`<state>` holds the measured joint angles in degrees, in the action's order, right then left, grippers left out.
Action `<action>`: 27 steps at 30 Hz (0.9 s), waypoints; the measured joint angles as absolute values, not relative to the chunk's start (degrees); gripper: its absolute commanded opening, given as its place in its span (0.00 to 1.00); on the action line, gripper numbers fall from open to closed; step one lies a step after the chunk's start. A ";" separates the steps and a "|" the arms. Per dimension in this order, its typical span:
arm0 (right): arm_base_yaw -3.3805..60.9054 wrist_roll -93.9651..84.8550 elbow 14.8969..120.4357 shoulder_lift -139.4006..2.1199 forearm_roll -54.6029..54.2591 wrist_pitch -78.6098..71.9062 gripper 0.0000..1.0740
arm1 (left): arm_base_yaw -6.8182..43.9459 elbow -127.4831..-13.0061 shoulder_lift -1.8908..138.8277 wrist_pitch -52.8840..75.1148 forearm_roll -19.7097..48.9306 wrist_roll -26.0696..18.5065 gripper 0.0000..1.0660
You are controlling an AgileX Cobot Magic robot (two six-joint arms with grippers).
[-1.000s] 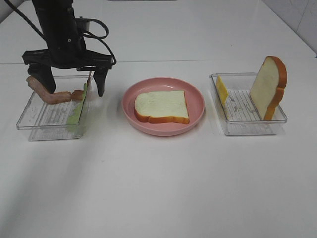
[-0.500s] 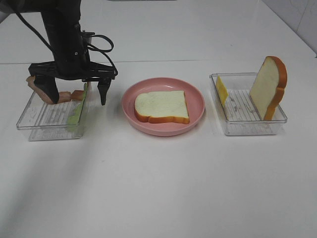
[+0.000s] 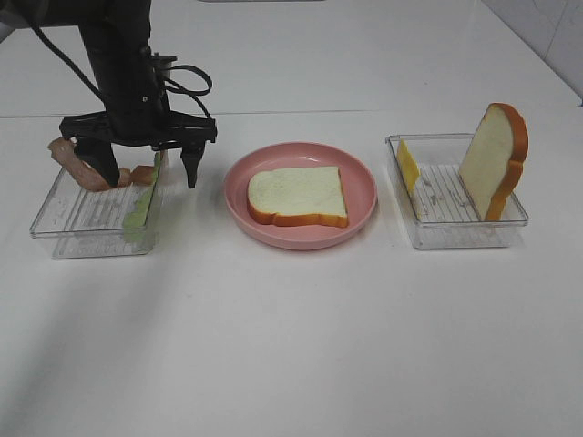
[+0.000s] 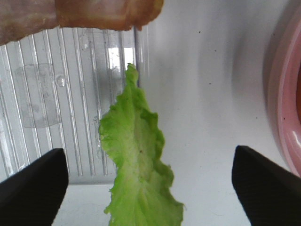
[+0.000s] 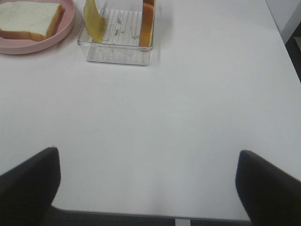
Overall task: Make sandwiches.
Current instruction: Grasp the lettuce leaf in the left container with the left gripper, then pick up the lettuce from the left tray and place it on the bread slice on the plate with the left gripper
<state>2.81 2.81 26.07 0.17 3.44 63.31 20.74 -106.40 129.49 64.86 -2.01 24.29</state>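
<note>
A white bread slice lies flat on the round pink plate. The left clear tray holds reddish bacon strips and a green lettuce sheet standing against its right wall. My left gripper hangs open over that wall, one finger inside the tray, the other outside. In the left wrist view the lettuce rises between the wide-apart fingertips, untouched, with bacon beyond. My right gripper is open over bare table.
The right clear tray holds an upright bread slice and a yellow cheese slice leaning on its left wall. The right wrist view shows that tray, the cheese and the plate's edge.
The left gripper has shifted slightly right and lower over the tray's right wall, and its fingers have drawn a little closer together. Everything else is still.
</note>
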 measured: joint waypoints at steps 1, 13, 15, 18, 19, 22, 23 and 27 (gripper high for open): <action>2.81 2.81 26.07 0.17 3.44 63.31 0.92 | 20.74 -106.40 129.49 64.86 -2.01 24.29 0.68; 2.81 2.81 26.07 0.17 3.44 63.31 0.92 | 20.74 -106.34 130.81 65.83 -2.41 26.59 0.00; 2.81 2.81 26.07 0.17 3.44 63.31 0.92 | 20.74 -106.34 130.81 65.83 -2.69 26.64 0.00; 2.81 2.81 26.07 0.17 3.44 63.31 0.92 | 20.74 -106.34 130.81 65.89 -2.81 26.76 0.00; 2.81 2.81 26.07 0.17 3.44 63.31 0.92 | 20.74 -106.34 130.81 65.89 -2.86 26.76 0.00; 2.81 2.81 26.07 0.17 3.44 63.31 0.92 | 20.74 -106.34 130.81 65.89 -2.86 26.76 0.00; 2.81 2.81 26.07 0.17 3.44 63.31 0.92 | 20.74 -106.34 130.81 65.89 -2.86 26.76 0.00; 2.81 2.81 26.07 0.17 3.44 63.31 0.92 | 20.74 -106.34 130.41 65.83 -2.86 26.76 0.00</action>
